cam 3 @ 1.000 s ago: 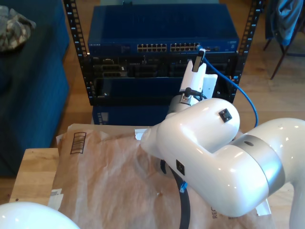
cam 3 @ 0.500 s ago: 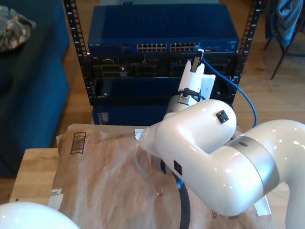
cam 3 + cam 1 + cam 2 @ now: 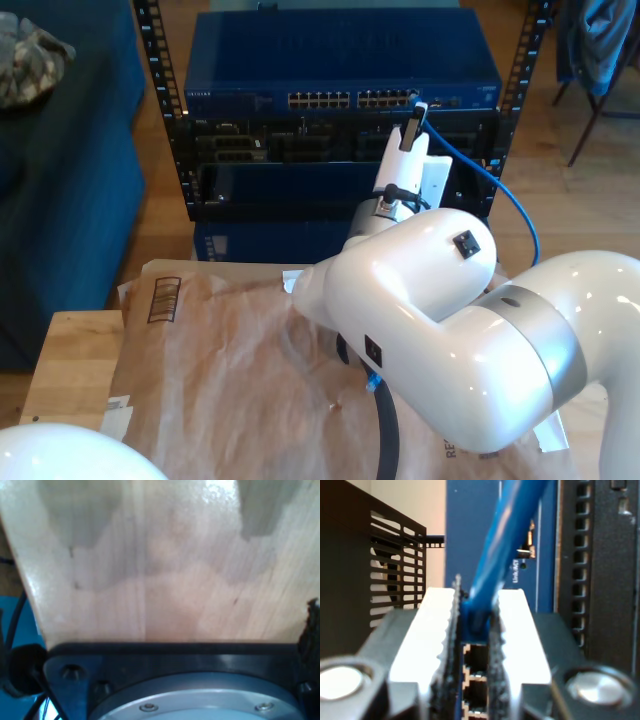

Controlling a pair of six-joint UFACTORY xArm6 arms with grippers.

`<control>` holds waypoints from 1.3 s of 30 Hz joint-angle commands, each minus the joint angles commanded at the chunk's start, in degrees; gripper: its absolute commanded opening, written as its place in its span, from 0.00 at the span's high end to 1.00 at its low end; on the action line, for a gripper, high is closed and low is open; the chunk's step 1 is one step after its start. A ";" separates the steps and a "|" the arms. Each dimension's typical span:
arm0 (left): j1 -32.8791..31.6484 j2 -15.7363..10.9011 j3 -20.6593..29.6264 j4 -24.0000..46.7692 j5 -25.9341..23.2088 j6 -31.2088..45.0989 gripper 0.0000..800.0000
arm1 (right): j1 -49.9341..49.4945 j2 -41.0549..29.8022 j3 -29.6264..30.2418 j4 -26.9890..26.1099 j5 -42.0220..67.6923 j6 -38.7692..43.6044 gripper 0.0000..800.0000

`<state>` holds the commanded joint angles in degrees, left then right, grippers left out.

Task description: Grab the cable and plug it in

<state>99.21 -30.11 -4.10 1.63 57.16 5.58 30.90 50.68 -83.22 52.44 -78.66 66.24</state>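
The bright blue cable (image 3: pixel 506 545) runs down into the jaws of my second gripper (image 3: pixel 475 625), which is shut on its blue-booted end. That end sits right at the row of ports (image 3: pixel 476 675) on the blue network switch (image 3: pixel 340 60). In the exterior view my second gripper (image 3: pixel 416 112) is pressed against the right end of the port row (image 3: pixel 350 99). From there the cable (image 3: pixel 515 205) loops down the exterior view's right. A further bit of blue cable (image 3: pixel 372 381) shows under the arm on the brown paper.
The switch sits in a black rack (image 3: pixel 180 150) with dark units beneath it. Crumpled brown paper (image 3: pixel 230 380) covers a wooden table (image 3: pixel 70 360). The first wrist view looks closely at a wood surface (image 3: pixel 160 570). A white arm part (image 3: pixel 60 455) fills the exterior view's lower left corner.
My second arm has shifted slightly toward the exterior view's left, bringing the gripper and cable end a little closer to the port row. It has stayed nearly still over the last half second.
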 joint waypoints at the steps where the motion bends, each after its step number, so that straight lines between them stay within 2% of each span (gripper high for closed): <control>1: 0.00 0.00 0.00 0.00 0.00 0.00 0.00 | -0.09 0.00 -0.09 0.00 0.00 0.00 1.00; 18: 0.00 0.00 0.00 0.00 0.00 0.00 0.00 | -0.26 0.09 -0.26 0.00 0.00 0.09 1.00; 26: 0.00 0.00 0.00 0.00 0.00 0.00 0.00 | -0.18 1.41 -2.90 -0.88 0.00 -0.09 1.00; 39: 0.00 0.00 0.00 0.00 0.00 0.00 0.00 | -0.62 2.37 -3.52 -1.23 0.00 -0.09 1.00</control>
<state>99.21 -30.11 -4.10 1.63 57.16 5.58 30.29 53.05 -86.74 51.21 -78.66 66.15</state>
